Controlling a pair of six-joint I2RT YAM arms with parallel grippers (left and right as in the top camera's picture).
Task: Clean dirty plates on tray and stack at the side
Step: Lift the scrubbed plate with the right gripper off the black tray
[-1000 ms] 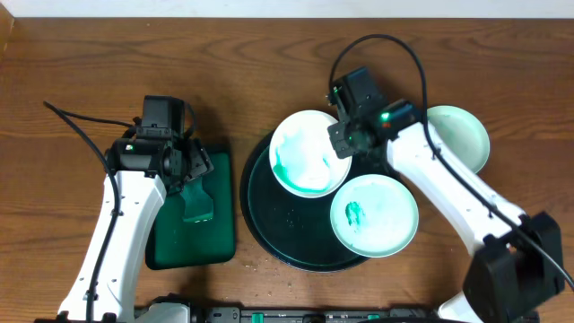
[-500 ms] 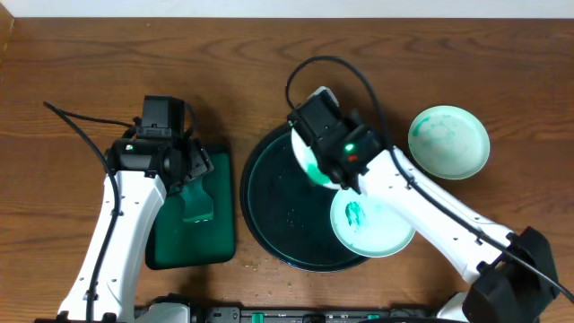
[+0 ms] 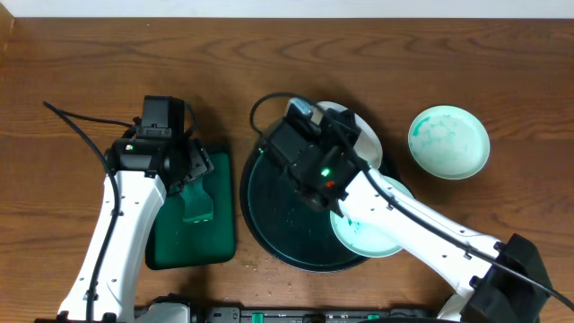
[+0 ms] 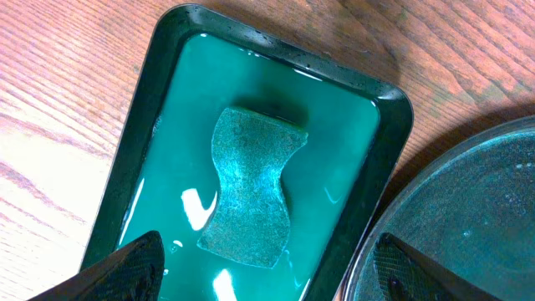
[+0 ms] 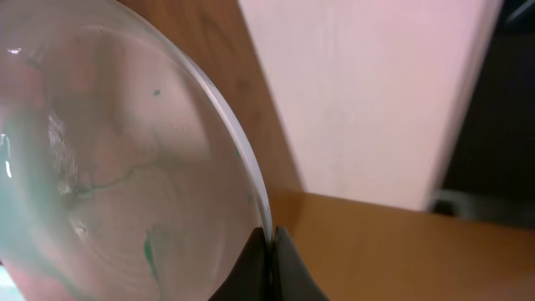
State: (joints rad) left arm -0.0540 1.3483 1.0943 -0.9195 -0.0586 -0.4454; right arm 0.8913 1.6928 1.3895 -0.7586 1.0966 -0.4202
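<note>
**A:** Where does the step stand?

**B:** Your right gripper (image 5: pixel 269 247) is pinched tight on the thin rim of the held plate (image 5: pixel 125 167). That plate hangs tilted above the upper part of the round tray (image 3: pixel 269 215), centre of the overhead frame. Teal streaks show on its glossy face, so I judge it unwiped.

**A:** And the left side?

**B:** Your left gripper (image 4: pixel 267 266) hovers with its jaws spread wide and holds nothing. It is over the sponge (image 4: pixel 251 184) in the rectangular tray (image 4: pixel 394 125), at the left of the frame.

**A:** How do I do this well?

**B:** The rim hold is narrow and the glaze looks slick, so steady the plate and turn its face leftward. Take the sponge across its pinched waist. It looks coarse and soaked, lying in shiny teal liquid, so expect drips.

**A:** The others?

**B:** A smeared plate (image 3: pixel 359 238) lies at the round tray's lower right, partly under your arm. The third plate (image 3: pixel 448 142), faintly tinted, sits on the wooden counter (image 3: pixel 72 54) at upper right.
</note>
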